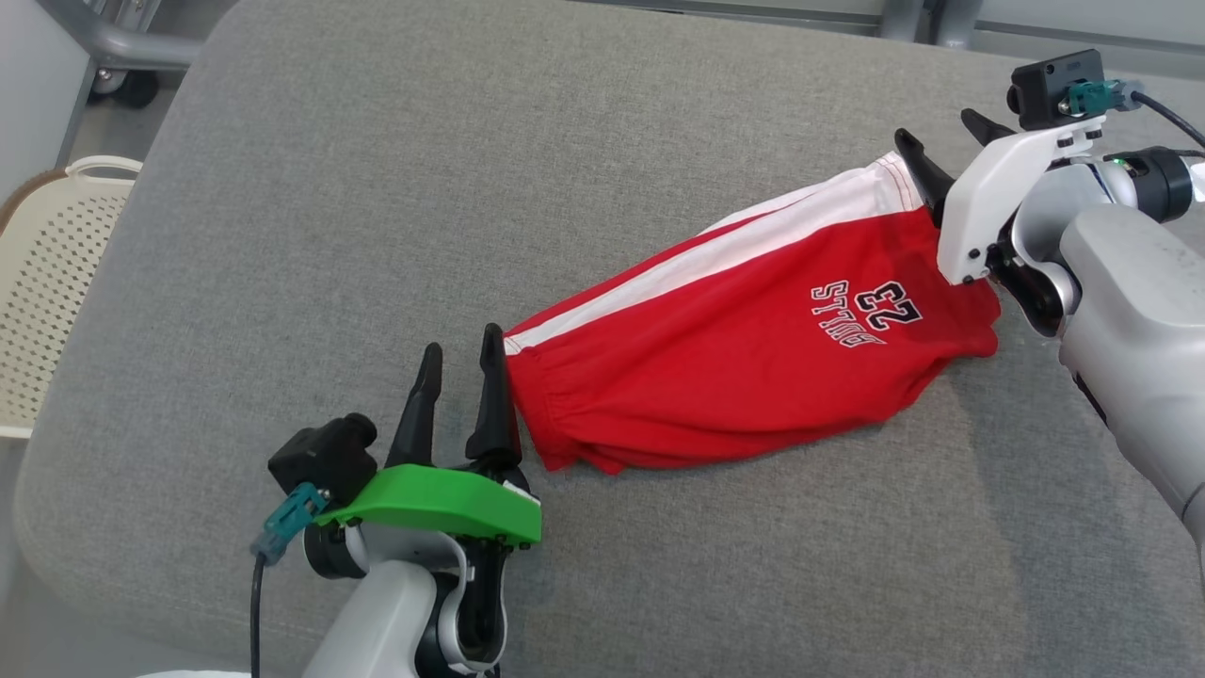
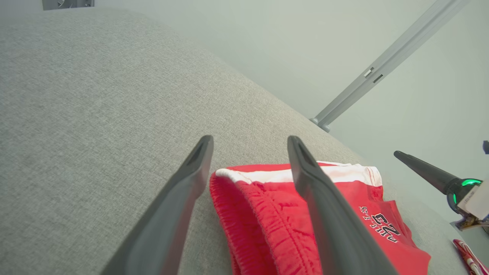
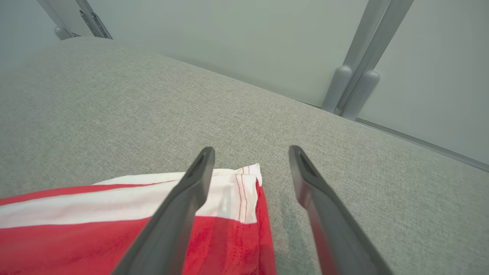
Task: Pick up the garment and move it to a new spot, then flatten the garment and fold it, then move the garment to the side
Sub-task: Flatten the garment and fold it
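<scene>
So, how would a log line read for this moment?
red shorts with white side stripe lying on grey fabric cushion | left pincer: open, at waistband end | right pincer: open, at hem corner

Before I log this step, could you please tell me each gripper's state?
Left gripper: open, by the red shorts.
Right gripper: open, over their hem.

A broad grey fabric cushion (image 1: 377,188) with rounded corners spreads under soft, even light. To its left, lower down, stands a cream perforated basket (image 1: 56,282), and a black caster wheel (image 1: 127,87) sits beneath a grey metal frame (image 1: 122,42) just past the far corner. Behind the cushion rises a pale wall (image 3: 229,42), with grey metal posts (image 3: 361,91) standing against it.
</scene>
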{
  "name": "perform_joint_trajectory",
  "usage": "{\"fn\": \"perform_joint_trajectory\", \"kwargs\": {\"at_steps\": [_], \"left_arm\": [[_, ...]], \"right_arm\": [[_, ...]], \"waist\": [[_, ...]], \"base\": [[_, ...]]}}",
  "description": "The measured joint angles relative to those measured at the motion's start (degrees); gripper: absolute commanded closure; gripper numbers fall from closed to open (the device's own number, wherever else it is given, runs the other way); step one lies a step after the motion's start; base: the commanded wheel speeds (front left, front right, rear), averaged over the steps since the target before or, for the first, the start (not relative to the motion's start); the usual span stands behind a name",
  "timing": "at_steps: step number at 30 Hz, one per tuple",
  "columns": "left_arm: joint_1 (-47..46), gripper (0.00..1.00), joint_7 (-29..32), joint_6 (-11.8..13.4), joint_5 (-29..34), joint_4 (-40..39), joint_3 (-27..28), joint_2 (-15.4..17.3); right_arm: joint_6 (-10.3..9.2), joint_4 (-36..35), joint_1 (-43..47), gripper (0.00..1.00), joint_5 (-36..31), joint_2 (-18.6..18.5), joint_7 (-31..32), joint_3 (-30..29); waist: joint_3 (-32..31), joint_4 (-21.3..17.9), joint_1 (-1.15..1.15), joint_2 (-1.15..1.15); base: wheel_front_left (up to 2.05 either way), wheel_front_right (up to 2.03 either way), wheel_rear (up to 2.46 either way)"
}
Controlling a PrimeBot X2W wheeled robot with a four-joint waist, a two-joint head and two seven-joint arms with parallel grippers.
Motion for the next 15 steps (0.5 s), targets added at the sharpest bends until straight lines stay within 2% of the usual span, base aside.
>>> {"fn": "perform_joint_trajectory", "kwargs": {"at_steps": [5, 9, 15], "left_arm": [[2.25, 0.0, 0.0, -0.77, 4.93, -1.58, 2.8, 0.01], [3.94, 0.0, -0.01, -1.14, 5.69, -3.02, 4.95, 0.01], [5.76, 0.0, -0.01, -1.32, 8.05, -4.76, 7.39, 0.01]], "right_arm": [[0.0, -1.34, 1.57, 0.0, 2.76, -1.62, -0.02, 1.59], [0.0, -1.36, 3.51, 0.0, 4.94, -2.91, 1.54, 2.72], [0.0, -0.79, 6.1, 0.0, 8.28, -2.94, 4.81, 3.83]], "waist": [[-1.59, -0.89, 0.0, 0.0], [-2.78, -1.55, 0.0, 0.0], [-3.71, -1.56, 0.0, 0.0]], "base": [[0.0, 0.0, 0.0], [0.0, 0.0, 0.0], [0.0, 0.0, 0.0]]}}
